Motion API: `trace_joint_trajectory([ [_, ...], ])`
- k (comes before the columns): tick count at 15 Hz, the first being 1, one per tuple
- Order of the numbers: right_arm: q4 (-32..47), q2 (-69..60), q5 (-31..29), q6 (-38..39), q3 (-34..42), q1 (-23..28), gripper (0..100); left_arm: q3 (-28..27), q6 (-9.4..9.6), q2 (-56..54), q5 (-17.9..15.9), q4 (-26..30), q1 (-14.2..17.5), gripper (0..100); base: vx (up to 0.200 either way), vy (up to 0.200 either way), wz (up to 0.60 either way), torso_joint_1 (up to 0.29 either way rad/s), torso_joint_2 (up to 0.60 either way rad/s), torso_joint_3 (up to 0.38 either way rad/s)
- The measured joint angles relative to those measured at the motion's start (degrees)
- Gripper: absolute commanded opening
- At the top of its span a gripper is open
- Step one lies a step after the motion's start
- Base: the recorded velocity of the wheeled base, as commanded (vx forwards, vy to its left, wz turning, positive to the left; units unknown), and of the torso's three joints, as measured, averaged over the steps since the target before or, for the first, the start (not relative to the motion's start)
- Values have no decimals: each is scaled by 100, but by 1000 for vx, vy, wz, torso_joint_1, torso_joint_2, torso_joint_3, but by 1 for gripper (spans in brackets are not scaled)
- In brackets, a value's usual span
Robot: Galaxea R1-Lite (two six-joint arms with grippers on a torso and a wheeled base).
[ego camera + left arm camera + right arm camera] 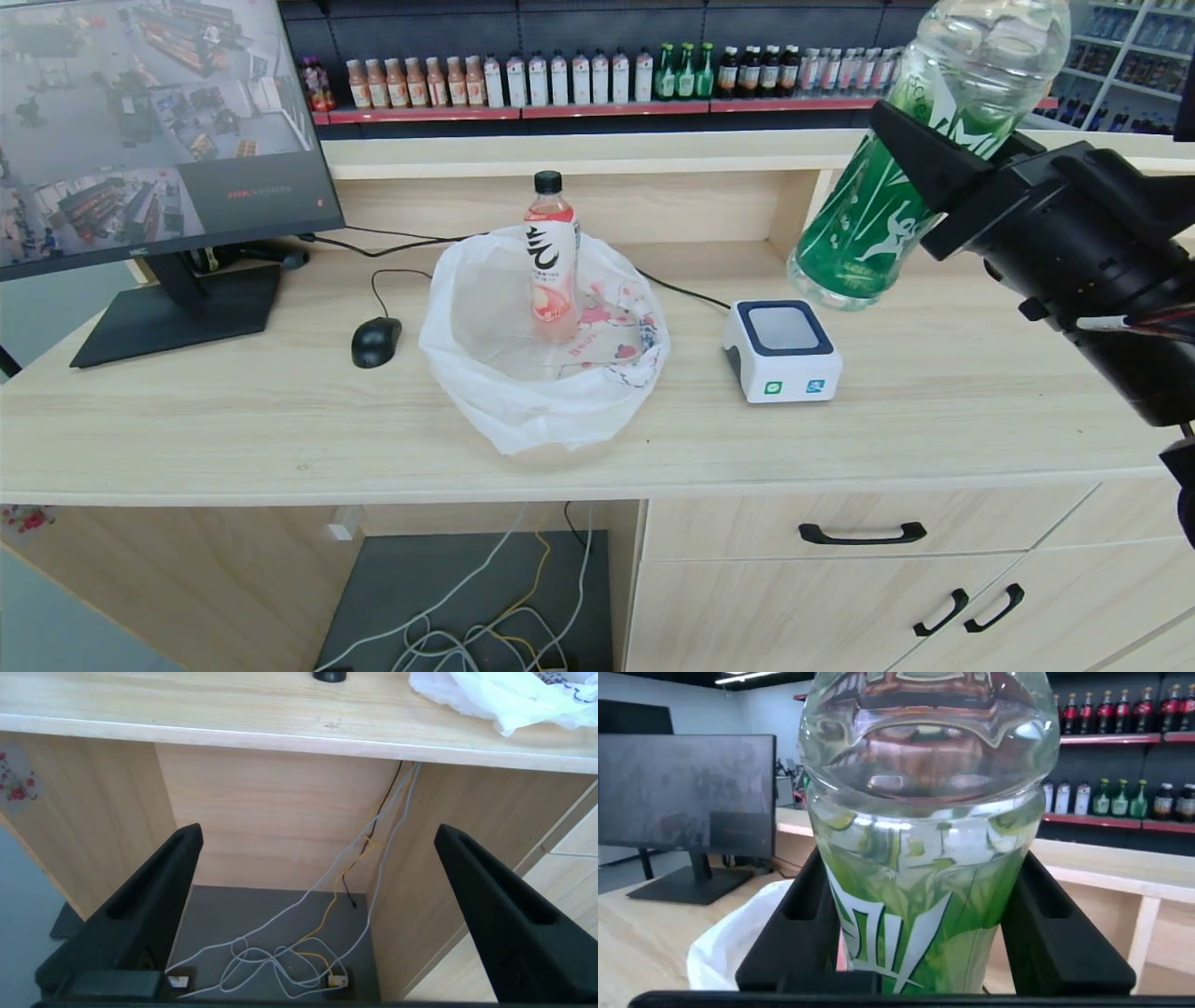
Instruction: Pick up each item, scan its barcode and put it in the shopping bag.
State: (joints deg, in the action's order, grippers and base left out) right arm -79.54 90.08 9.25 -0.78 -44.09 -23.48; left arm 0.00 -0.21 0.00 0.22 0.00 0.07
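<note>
**Checkout counter, green bottle aloft.** The counter (280,429) carries, from the robot's left to its right, a monitor (140,121), a mouse (375,342), the shopping bag (523,411) and the scanner (782,350).

The bag stands open and limp, with a pink bottle (553,271) upright inside it. Its soft rim could fold under a descending item, and that upright bottle is likely to topple if struck.

The right gripper (924,952) is clamped on the label zone of a green bottle (868,224). The bottle hangs tilted in the air, its base pointing down toward the scanner from just beyond it. A smooth, round, liquid-filled body held at an angle may slide or rotate between the fingers, which is the main hazard.

The scanner window faces upward. If the barcode is turned away from it, the read probably fails. If the bottle comes down too low, its base may knock the scanner.

The left gripper (318,835) waits spread wide and empty below the counter edge, facing loose cables (308,952). It is well apart from the bag.
</note>
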Motion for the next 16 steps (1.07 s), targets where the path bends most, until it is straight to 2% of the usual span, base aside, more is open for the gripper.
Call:
trace_joint_trajectory([
  [3, -24, -130, -12, -111, 304, -13, 0, 0, 2, 0, 0, 0, 2, 100, 0, 0, 0, 0, 0, 0],
  [6, -200, -271, 2, 113, 887, -41, 0, 0, 2, 0, 2, 2, -2, 100, 0, 0, 0, 0, 0, 0],
  [9, -251, -282, 10, 241, 973, -68, 0, 0, 5, 0, 0, 0, 0, 100, 0, 0, 0, 0, 0, 0],
  [16, -205, -177, -45, 302, 912, -179, 0, 0, -23, 0, 0, 0, -2, 100, 0, 200, 0, 2, 4, 4],
])
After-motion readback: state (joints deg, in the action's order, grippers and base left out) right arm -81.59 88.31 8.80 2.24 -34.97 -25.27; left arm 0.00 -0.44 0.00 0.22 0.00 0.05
